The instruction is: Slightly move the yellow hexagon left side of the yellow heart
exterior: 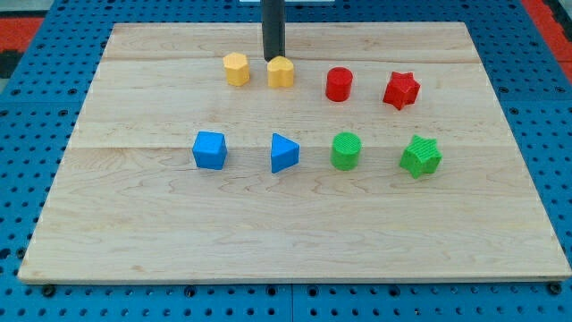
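No claw is fitted, so nothing grips: near the counter's [357, 233] far edge, my tip [273, 59] stands by the yellow heart [281, 72], seemingly placed to nudge the yellow hexagon [236, 69] leftward.

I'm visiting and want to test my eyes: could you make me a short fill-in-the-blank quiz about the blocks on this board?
1. The rod's tip rests just above the yellow ____ at the view's top.
2. The yellow hexagon sits to the view's ____ of the yellow heart.
3. The green star lies directly below the ____ star.
4. Left of the blue triangle is a blue ____.

Missing words: heart; left; red; cube
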